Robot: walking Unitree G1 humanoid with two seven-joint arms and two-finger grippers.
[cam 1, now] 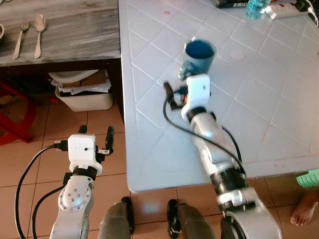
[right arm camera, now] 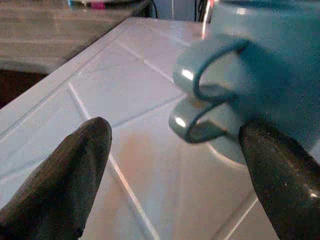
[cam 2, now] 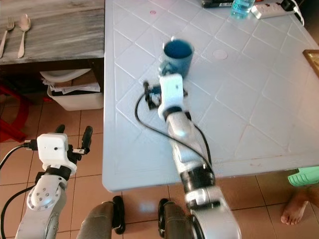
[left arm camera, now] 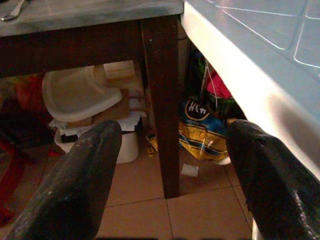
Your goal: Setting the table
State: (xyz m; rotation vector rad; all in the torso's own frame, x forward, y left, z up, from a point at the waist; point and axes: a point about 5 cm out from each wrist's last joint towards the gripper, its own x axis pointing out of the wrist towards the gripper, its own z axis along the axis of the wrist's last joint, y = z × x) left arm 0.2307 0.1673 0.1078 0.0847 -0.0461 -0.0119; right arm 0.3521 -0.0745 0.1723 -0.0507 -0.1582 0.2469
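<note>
A blue mug (cam 1: 199, 57) stands on the white plastic table (cam 1: 259, 114), slightly blurred, its handle turned toward my right arm. My right gripper (right arm camera: 175, 165) is low over the table just short of the mug (right arm camera: 265, 65). It is open, with the handle ahead between the two fingers and nothing held. My left gripper (cam 1: 95, 133) hangs open and empty over the tiled floor, left of the white table's edge. A fork (cam 1: 20, 37) and a spoon (cam 1: 39, 32) lie side by side on the grey wooden table (cam 1: 75, 30) at the far left.
Under the wooden table sit a white bin of papers (cam 1: 82, 94) and a red frame (cam 1: 15, 124). Its dark leg (left arm camera: 162, 100) stands ahead of my left gripper. A bottle (cam 1: 256, 7) and a power strip (cam 1: 286, 9) lie at the back. A person's foot (cam 1: 304, 209) is at the lower right.
</note>
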